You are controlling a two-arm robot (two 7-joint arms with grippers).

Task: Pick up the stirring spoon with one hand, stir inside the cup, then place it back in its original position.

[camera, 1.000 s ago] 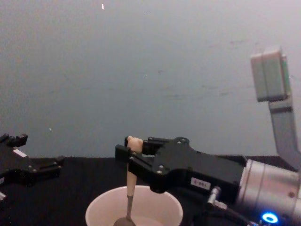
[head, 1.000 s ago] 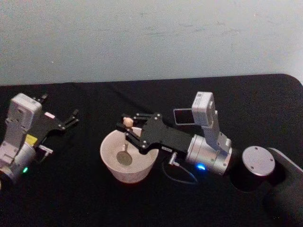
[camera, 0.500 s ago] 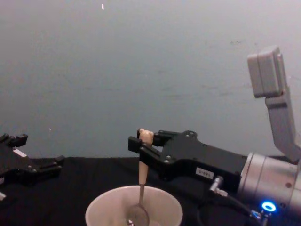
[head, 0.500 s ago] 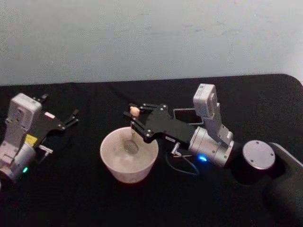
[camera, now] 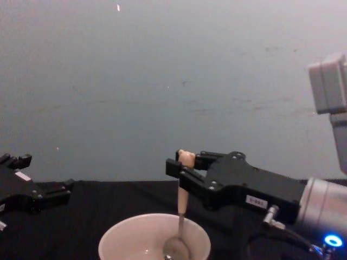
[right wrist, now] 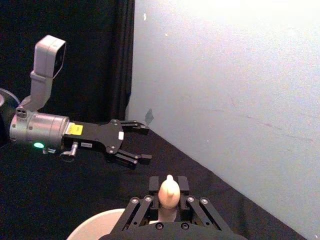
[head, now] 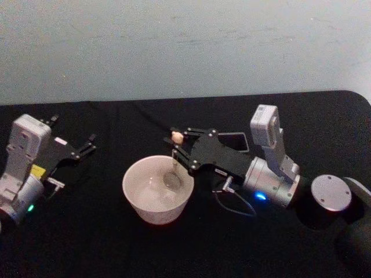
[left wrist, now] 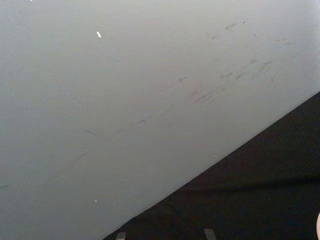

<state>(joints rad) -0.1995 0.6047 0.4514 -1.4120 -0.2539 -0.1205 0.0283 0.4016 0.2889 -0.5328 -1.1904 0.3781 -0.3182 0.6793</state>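
Cup (head: 149, 212) sat nearest on the tabletop (head: 81, 237), with the spoon (camera: 182, 203) bowl inside by its right wall; the right end effector (head: 181, 146) clenched the handle under the bear head. Risk: a wide sweep could shove or tip the cup, or twist the slim handle. Left end effector (head: 87, 147) idle at left, released; holder (head: 239, 141) farther back, half hidden.

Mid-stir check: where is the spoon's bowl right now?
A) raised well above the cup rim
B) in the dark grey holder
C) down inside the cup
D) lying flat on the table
C: the right gripper holds the stirring spoon upright by its handle, and the spoon's bowl sits below the rim of the cup. The left gripper is parked open off to the left.
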